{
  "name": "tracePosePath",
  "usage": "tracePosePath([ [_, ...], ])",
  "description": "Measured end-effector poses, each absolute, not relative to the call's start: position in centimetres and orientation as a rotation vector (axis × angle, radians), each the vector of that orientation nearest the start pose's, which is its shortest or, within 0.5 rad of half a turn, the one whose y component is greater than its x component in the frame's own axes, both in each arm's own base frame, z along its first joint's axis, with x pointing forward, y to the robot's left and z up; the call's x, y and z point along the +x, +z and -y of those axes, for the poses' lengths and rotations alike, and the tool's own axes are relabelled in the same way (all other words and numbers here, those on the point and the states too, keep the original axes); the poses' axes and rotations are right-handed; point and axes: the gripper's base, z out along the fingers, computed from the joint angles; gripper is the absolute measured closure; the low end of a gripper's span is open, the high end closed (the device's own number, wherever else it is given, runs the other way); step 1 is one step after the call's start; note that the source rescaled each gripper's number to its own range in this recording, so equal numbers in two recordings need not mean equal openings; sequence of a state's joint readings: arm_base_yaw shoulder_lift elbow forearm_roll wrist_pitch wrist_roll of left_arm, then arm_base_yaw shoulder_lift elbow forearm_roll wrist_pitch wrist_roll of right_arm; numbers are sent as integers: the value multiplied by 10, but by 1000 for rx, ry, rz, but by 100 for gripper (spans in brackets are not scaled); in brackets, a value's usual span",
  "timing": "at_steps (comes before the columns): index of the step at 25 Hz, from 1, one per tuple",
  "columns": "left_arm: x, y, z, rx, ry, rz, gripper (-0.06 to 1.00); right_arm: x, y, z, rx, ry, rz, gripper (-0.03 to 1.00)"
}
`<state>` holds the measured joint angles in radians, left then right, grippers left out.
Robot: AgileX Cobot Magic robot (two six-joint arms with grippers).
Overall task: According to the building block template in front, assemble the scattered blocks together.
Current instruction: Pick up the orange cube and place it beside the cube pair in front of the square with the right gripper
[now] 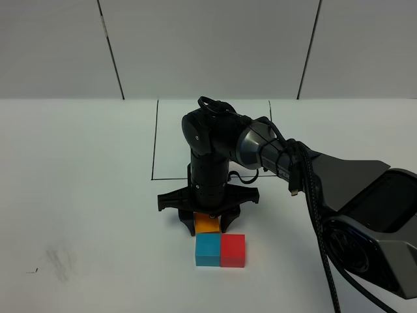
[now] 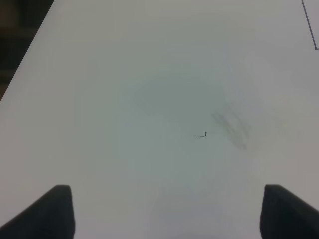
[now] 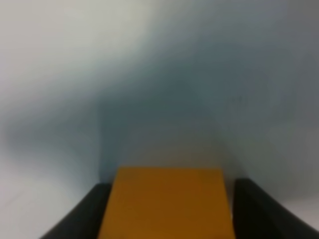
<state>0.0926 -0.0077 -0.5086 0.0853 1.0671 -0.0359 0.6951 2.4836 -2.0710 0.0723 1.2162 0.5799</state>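
White worktop, bare but for a drawn black frame (image 1: 212, 139): near its front edge the right gripper (image 1: 208, 225) brackets the orange block (image 1: 208, 223) set behind the touching cyan block (image 1: 208, 250) and red block (image 1: 232, 250), grip uncertain, release seemingly next; the left gripper (image 2: 164, 211) gapes empty.

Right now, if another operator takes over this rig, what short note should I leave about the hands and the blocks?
Right hand: lowered around the orange block, fingers on both its sides; whether it grips or has let go, the pictures do not settle.
Left hand: open, empty, over bare table.
Blocks: cyan block and red block stand side by side, touching. Orange sits directly behind cyan.
Done: the L shape looks assembled.
Left: release orange, lift the right hand away, compare with the template, which is not visible.
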Motion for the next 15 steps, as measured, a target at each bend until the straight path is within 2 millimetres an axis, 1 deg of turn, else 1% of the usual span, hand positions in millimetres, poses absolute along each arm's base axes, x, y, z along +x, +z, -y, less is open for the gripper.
tracePosePath([
  [15,-8,279,-6,-136,138,-2030,22,378,115,-319,-95,69,-3130,81],
])
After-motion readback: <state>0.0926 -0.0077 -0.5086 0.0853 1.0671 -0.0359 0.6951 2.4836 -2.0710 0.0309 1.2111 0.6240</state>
